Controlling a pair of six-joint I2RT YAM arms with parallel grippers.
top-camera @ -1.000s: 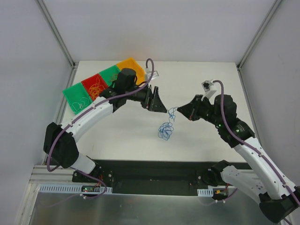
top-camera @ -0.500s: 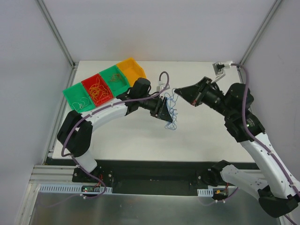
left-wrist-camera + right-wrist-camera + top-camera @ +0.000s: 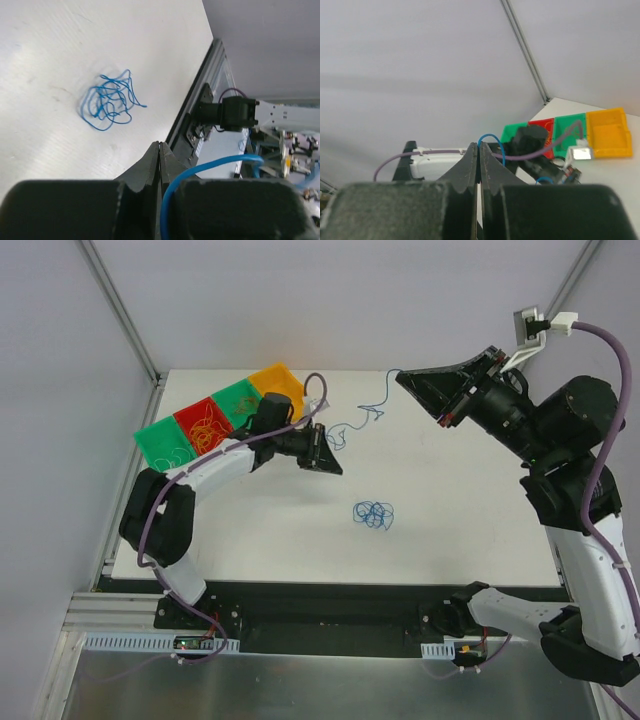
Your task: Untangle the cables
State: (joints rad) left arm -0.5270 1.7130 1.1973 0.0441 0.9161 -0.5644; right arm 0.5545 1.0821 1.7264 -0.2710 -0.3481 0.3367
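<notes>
A single blue strand (image 3: 371,412) hangs in the air between the two arms, one end pinched in each. The left jaws are closed low over the bench (image 3: 470,490), close to the row of coloured bins (image 3: 283,388). In the left wrist view the strand comes up from the base of the fingers and curls away to the right. The right jaws are shut too, raised high at the far right of the bench, with a small blue loop showing just past their tips. The rest of the blue cables lie as a loose clump (image 3: 374,514) on the bench between the arms, nearer the front. No line can be seen joining the clump to the lifted strand, so it looks to have come free.

The step in hand appears to be finishing this separation and putting the strand away. To do it well, the pull should stop here. The wire is hair-thin and kinked, and more tension could slip it out of one grip or stretch it. One end should be let go before anything travels. The right jaws are the likely choice, since the left jaws sit beside the bins. The freed tail will drop and swing, so the left arm should carry it away from the clump and not over it, or it may snag again. The pictures do not show which bin takes blue.
</notes>
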